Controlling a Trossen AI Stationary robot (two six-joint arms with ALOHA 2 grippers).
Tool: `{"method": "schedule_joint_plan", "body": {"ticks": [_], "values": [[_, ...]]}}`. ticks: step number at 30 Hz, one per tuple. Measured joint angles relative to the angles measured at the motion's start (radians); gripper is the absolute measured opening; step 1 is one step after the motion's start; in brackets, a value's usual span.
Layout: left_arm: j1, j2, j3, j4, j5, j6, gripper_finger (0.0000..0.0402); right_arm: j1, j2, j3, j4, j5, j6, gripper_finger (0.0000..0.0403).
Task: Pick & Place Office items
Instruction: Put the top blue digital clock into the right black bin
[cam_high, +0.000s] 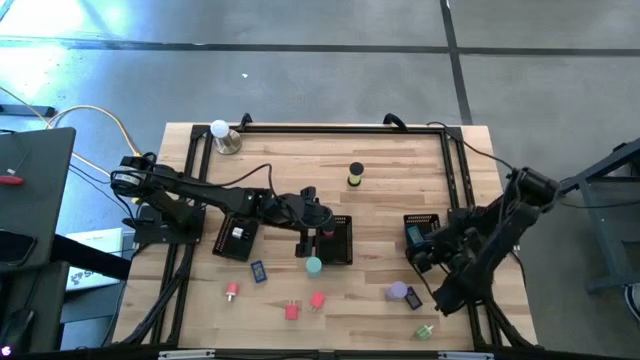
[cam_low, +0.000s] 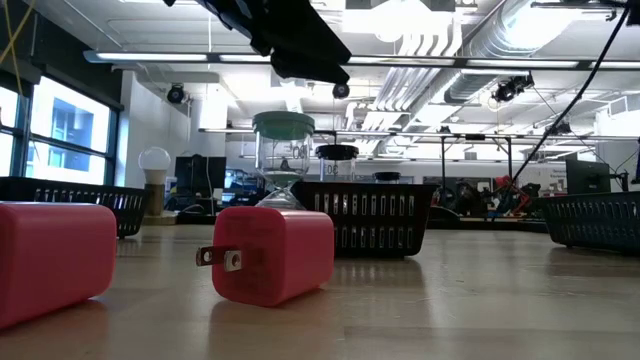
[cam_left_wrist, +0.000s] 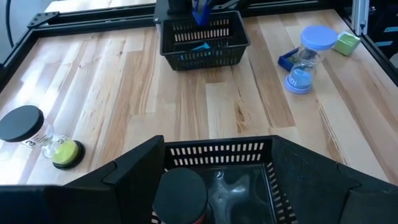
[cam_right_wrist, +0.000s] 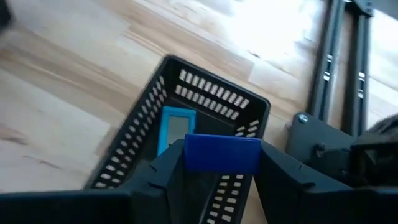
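Note:
My left gripper (cam_high: 310, 238) stands open over the middle black mesh tray (cam_left_wrist: 217, 152). A black-capped cylinder (cam_left_wrist: 180, 191) sits in that tray between the fingers, closer to one of them; I see no touch. My right gripper (cam_right_wrist: 221, 163) is shut on a dark blue rectangle (cam_right_wrist: 221, 152) above the right tray (cam_right_wrist: 143, 134), which holds a light blue piece (cam_right_wrist: 176, 127). On the table stand a teal sand timer, a purple sand timer and a black-and-yellow sand timer. Red and pink blocks (cam_high: 292, 311), dark blue rectangles (cam_high: 258, 270) and a green bit (cam_high: 424, 331) lie there too. My right gripper pinches the dark blue rectangle by its two long sides (cam_right_wrist: 186, 155) between its two fingers. The fingers slant down from the table's right side. The rectangle lies level across the gap, lifted clear above the tray's near rim.
A third black mesh tray (cam_high: 237, 238) sits under the left arm. A white ball on a metal base (cam_high: 222, 135) stands at the far left corner. A black frame (cam_high: 450, 170) runs along the table's edges. Bare wood lies at the far middle.

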Motion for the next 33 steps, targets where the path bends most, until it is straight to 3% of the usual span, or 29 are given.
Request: {"method": "schedule_joint_plan", "body": {"ticks": [10, 33], "values": [[0.0, 0.0, 0.0, 0.004, 0.0, -0.008, 0.0289, -0.06, 0.101, -0.018, 0.038, -0.045, -0.019, 0.0143], [0.0, 0.0, 0.0, 0.004, 0.006, -0.019, 0.0289, -0.106, 0.102, -0.084, 0.127, 0.014, -0.041, 0.0143]]}}
